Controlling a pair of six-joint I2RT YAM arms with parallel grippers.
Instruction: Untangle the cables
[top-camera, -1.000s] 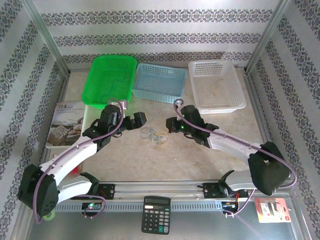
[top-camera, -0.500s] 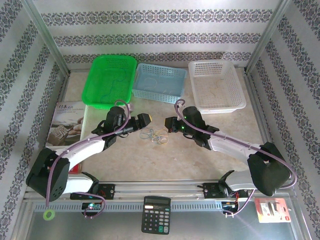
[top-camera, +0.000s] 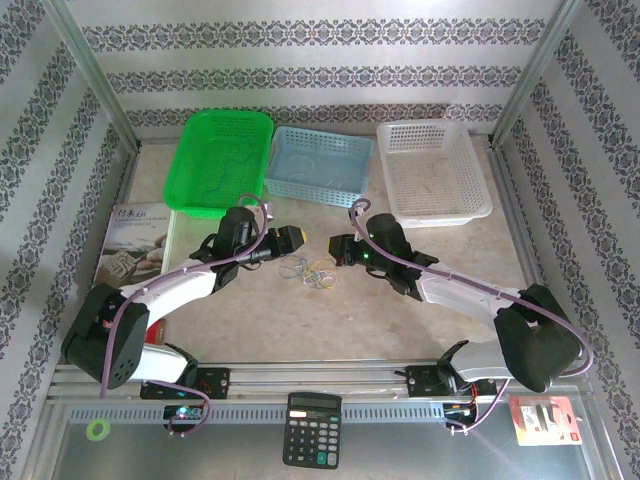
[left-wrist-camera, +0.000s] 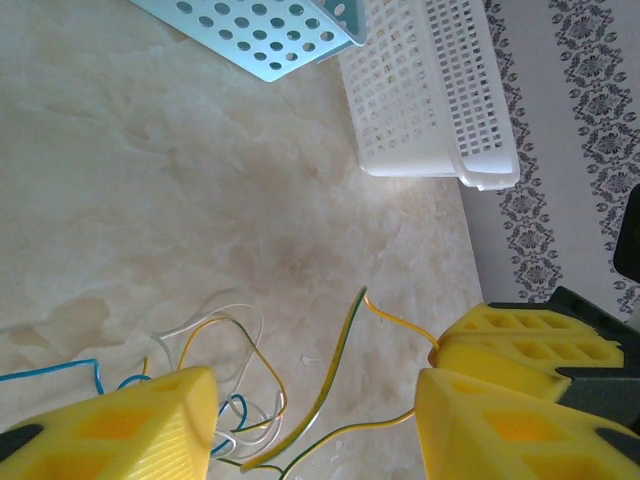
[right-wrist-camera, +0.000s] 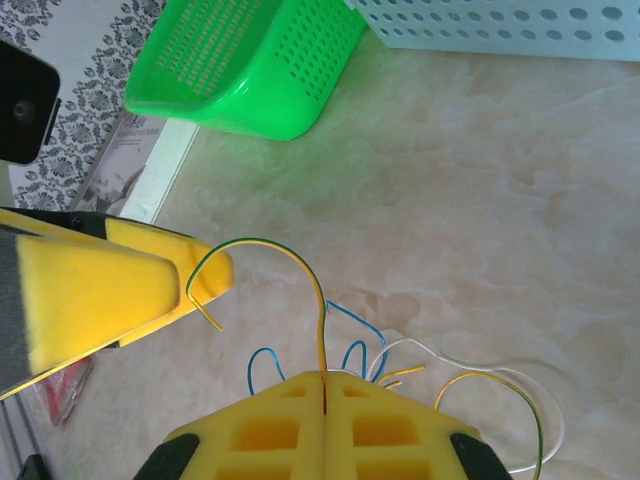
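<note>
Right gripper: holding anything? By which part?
Yes. The right gripper is shut on the green-yellow wire, pinched between its pads partway along; the free end arches out beyond.

This is a robot lab's test booth rather than a lived-in room. Metal posts (top-camera: 95, 75) frame walls (top-camera: 300, 75) papered in grey patterned stripes, and the table (top-camera: 300, 320) has a marble-look top. A left arm (top-camera: 170, 290) and a right arm (top-camera: 470, 290) are bolted to a rail (top-camera: 320, 378) at the table's near edge. Assorted props lie about: a green basket (top-camera: 225, 160), a blue basket (top-camera: 320, 165), a white basket (top-camera: 432, 170), a book (top-camera: 135, 250), a calculator (top-camera: 313, 443) and cables (top-camera: 308, 268).
</note>
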